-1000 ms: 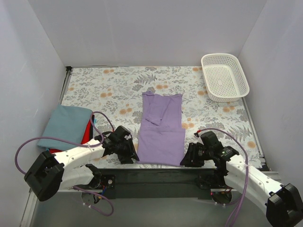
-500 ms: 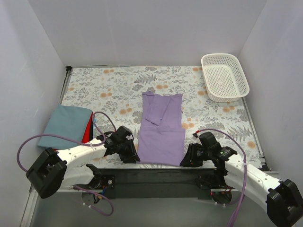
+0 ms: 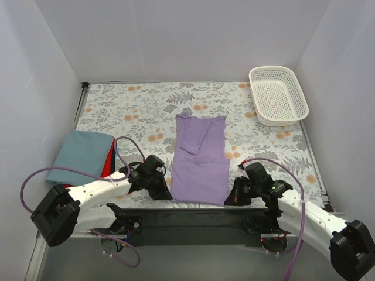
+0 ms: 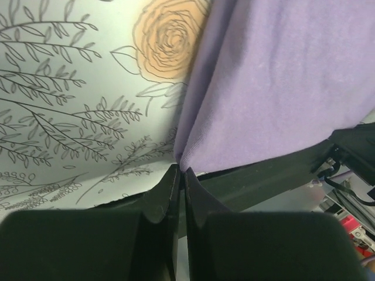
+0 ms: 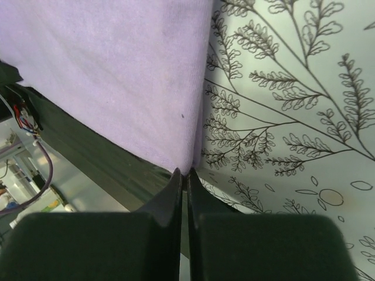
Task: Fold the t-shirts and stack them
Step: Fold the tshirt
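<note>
The purple t-shirt (image 3: 199, 167) lies in the middle, its sides already folded in. The left gripper (image 4: 181, 175) and right gripper (image 5: 186, 175) are closed, each pinching 1 corner at 6 o'clock. It looks like it needs folding up next, then stacking on the folded t-shirts (image 3: 82, 153) at 9 o'clock.

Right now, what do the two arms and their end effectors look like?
The left arm and right arm have white shells with black blocky joints. A purple cable loops along each. The left end effector and right end effector are black, each with two thin fingers.
</note>
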`<action>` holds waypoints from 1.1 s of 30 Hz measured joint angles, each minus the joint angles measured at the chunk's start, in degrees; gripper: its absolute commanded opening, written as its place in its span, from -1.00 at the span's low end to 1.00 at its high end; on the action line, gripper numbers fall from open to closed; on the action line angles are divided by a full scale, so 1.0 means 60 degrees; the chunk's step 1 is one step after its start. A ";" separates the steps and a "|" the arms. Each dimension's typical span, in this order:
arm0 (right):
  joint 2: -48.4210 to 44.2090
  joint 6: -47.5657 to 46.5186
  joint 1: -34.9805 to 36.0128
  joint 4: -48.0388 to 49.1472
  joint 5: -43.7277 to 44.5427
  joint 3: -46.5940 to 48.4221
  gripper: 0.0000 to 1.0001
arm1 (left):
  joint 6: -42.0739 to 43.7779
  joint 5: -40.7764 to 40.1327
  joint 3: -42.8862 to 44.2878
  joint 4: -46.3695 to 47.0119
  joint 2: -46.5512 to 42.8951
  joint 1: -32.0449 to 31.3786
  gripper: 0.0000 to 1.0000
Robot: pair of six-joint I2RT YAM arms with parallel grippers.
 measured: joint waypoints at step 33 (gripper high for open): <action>0.3078 -0.2080 -0.0430 -0.1552 0.2506 0.5912 -0.97 | 0.1086 -0.1836 0.4885 -0.0663 0.1413 0.1432 -1.00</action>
